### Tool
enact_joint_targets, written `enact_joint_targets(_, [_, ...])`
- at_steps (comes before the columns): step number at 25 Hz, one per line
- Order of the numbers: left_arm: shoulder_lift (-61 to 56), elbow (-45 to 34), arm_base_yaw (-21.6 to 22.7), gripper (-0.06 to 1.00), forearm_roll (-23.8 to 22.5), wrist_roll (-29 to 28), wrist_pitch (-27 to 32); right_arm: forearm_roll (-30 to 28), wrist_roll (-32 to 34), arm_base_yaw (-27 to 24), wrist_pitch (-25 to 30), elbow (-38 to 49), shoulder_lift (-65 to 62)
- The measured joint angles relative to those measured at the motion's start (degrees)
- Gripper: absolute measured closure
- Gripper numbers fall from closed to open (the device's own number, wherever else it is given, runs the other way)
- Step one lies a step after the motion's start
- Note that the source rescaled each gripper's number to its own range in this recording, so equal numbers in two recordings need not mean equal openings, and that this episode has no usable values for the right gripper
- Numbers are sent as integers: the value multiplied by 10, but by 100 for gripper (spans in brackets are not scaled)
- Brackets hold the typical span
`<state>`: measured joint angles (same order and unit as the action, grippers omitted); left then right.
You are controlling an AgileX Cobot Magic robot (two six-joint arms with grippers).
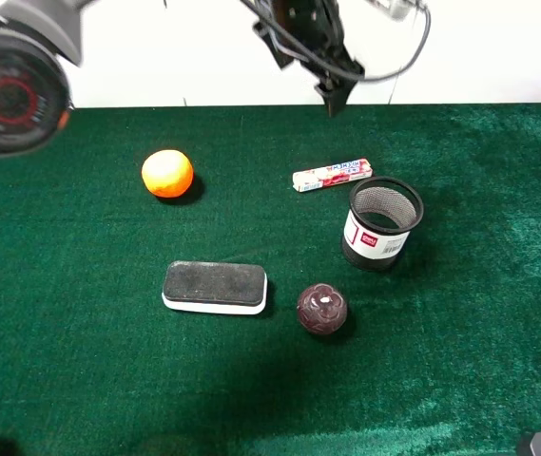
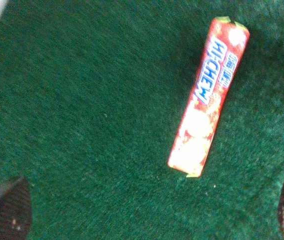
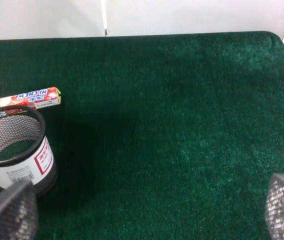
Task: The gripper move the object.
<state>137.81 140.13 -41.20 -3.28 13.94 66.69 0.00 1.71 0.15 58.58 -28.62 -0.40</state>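
I work with the left gripper (image 2: 147, 207), the black jaw on the black-and-grey arm. Its dark fingertips (image 2: 4, 212) show at opposite edges of the left wrist view, so I read it as spread wide and holding nothing. The object, a slim flat-sided candy roll in a red wrapper with white and blue print (image 1: 333, 176), lies flat on the green pile cloth of the table (image 1: 80, 380). It is toward the far side, near the black mesh pen cup with a white-and-red label (image 1: 384, 220) but not touching it.

I judge the step in hand to be the approach and descent for the pick. In the left wrist view the candy roll lies ahead of the fingertips and off the midline between them, its long axis slightly tilted. I would:

- advance until the roll's middle sits between the fingers;
- rotate the wrist a little so the closing line crosses the short axis;
- lower to the cloth, then close.

A grip near one end risks pivoting, and the wrapper may slip.

The cup is the nearest hazard, and the finger on that side needs clearance from its rim. The round orange fruit (image 1: 167, 173), the black-and-white eraser block (image 1: 215, 286) and the dark red round fruit (image 1: 322, 309) are well apart. The right gripper (image 3: 146, 210), fingertips wide and empty, looks past the cup; I judge it out of the way.
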Motion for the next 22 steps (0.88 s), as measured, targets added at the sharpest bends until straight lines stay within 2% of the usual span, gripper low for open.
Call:
enact_joint_targets(4, [-45,-18,3,-6,2,-5,0,0,0,0,0,0,0])
enact_joint_targets(8, [-115,-94,4,-6,-1,-16,0,0,0,0,0,0,0])
enact_joint_targets(14, [-274,-304,19,-6,-14,-56,-1,0,0,0,0,0,0])
enact_joint_targets(22, [-521,-601,73,-6,-30,-121,-1,0,0,0,0,0,0])
